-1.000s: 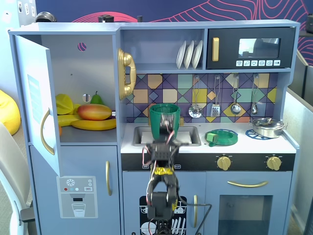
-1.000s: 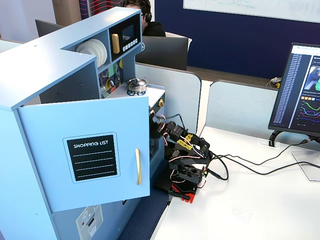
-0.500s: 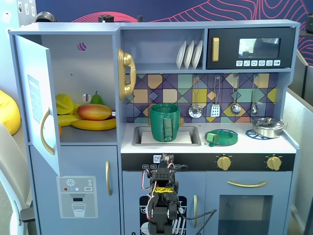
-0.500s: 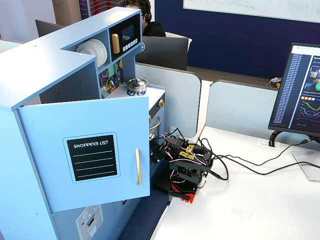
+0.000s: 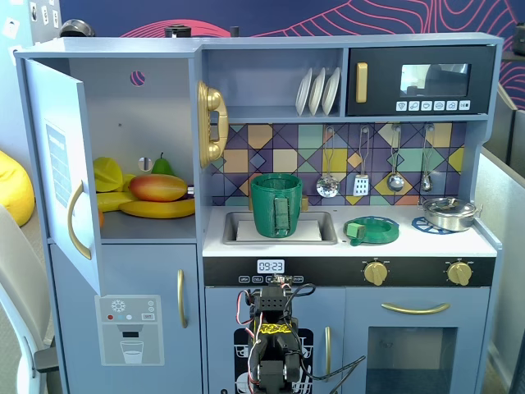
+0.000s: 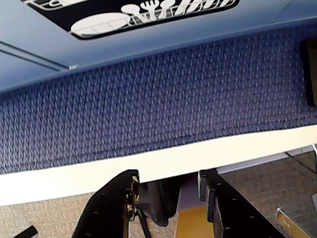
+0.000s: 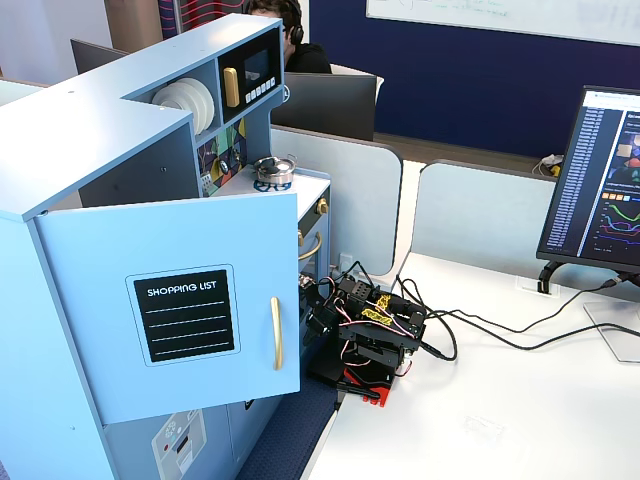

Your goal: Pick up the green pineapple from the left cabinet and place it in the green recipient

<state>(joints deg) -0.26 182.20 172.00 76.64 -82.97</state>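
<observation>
The left cabinet [image 5: 139, 115] stands open, its door [image 5: 59, 156] with the curved gold handle swung out to the left; the door also shows in the other fixed view [image 7: 180, 300]. Inside lie a toy mango [image 5: 157, 188], yellow fruit and a smooth green pear [image 5: 162, 167]. The green pineapple does not show in any view. The tall dark-green recipient [image 5: 276, 205] stands in the sink. My arm [image 5: 275, 336] is folded low in front of the kitchen, also seen from the side [image 7: 368, 330]. My gripper [image 6: 167, 179] is open and empty, pointing down over the table edge.
A flat green ring dish [image 5: 372, 230] lies right of the sink, and a steel pot [image 5: 449, 213] sits on the stove. A blue woven mat [image 6: 158, 99] lies under the kitchen front. Cables [image 7: 480, 325] trail over the white table [image 7: 500, 420].
</observation>
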